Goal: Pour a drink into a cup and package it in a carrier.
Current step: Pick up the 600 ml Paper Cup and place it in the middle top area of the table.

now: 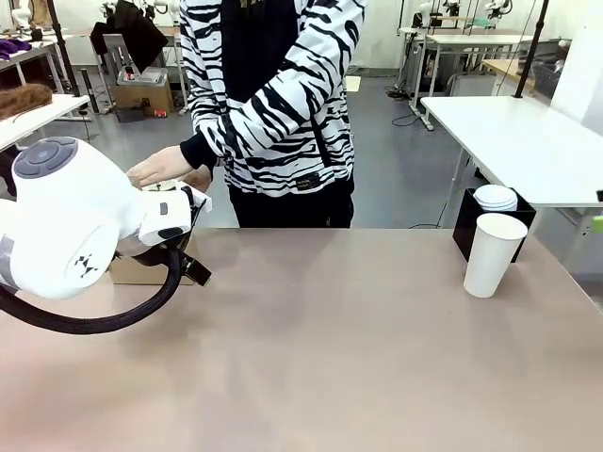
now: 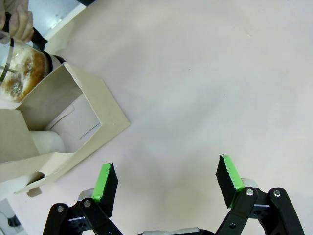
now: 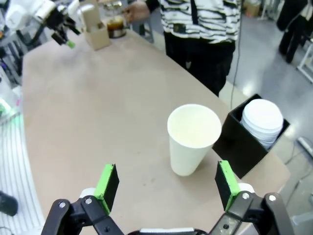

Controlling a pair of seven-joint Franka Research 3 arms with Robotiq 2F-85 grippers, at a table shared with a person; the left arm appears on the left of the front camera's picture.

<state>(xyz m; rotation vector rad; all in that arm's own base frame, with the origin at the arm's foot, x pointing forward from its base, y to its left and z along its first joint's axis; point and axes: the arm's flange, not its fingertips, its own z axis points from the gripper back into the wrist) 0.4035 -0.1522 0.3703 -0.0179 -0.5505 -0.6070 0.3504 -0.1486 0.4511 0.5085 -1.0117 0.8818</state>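
**A:** Front view first. Where's the cup (image 1: 493, 254)?

**B:** It's upright on the desk (image 1: 330, 358) at the robot's right, just in front of a black box (image 1: 464, 224) holding white lids (image 1: 496, 198). The person's hand (image 1: 160, 168) is over at the left, beyond the left arm (image 1: 66, 221). A strip of the cardboard carrier (image 1: 137, 271) peeks out below it.

**A:** And the left wrist?

**B:** The left tool (image 2: 165, 169) is spread wide over bare desk, with nothing between its pads. The carrier lies near it. Past the carrier's far end, fingers (image 2: 17, 19) hold the glass jug (image 2: 12, 49) with the brown drink (image 2: 27, 73).

**A:** Right wrist?

**B:** The right tool (image 3: 166, 178) is also wide and empty. The cup is just ahead of it, with no lid on and seemingly nothing inside.

**A:** So the jug and cup are well apart.

**B:** Yes, and I'd judge pouring is the step in hand. If the cup gets moved, grip the paper wall around its middle and lightly, because it would probably crush. Keep it upright, and pour slowly into the centre of the mouth.
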